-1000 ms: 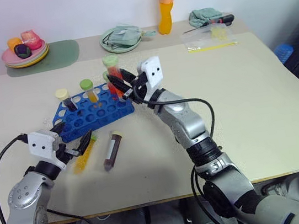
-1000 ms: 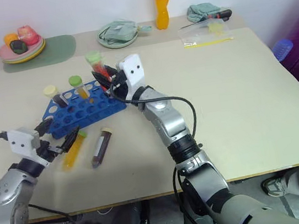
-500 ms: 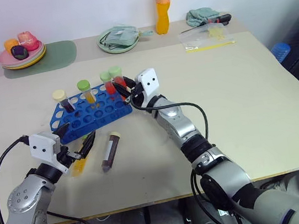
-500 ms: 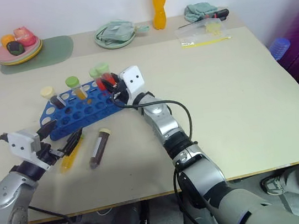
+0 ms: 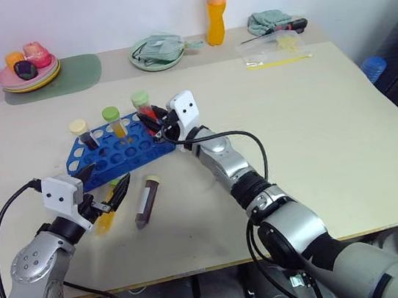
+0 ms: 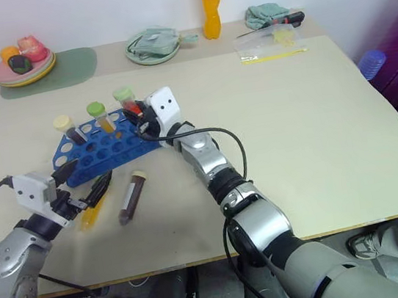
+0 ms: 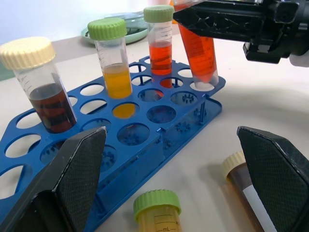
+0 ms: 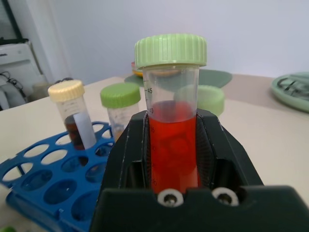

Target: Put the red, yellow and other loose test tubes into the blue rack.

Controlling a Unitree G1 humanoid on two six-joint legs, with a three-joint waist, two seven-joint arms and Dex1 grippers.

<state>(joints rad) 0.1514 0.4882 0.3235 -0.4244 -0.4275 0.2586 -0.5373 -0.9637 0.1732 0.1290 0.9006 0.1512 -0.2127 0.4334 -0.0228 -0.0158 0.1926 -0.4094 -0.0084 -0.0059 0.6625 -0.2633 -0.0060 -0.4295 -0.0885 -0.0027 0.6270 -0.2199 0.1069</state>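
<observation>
The right arm is seen stretched from the lower right of the head view diagonally up toward the upper left, its wrist turned inward so that the right tool [image 5: 157,122] sits at the right end of the blue rack [image 5: 115,159], left of centre in the frame. That tool is closed on a red test tube [image 8: 171,140] with a green cap, gripped by its body between the two black fingers [image 8: 124,159]; in the left wrist view the tube's tapered tip is seen lowered into a corner hole of the rack, the tube leaning slightly. Three more tubes are stood upright in the rack: a dark one with a cream cap [image 7: 43,84], a yellow one with a green cap [image 7: 112,60] and a red one with a green cap [image 7: 160,41]. The left arm is bent at the lower left of the head view, with the left tool [image 5: 100,191] held level over the table [image 5: 329,123] just below the rack; its fingers are spread wide and nothing is held between them. Two loose tubes are lying on the table below the rack: a yellow tube [image 5: 105,218] with a green cap, partly covered by the left tool, and, just to its right, a dark brown tube [image 5: 147,200] with a cream cap.
</observation>
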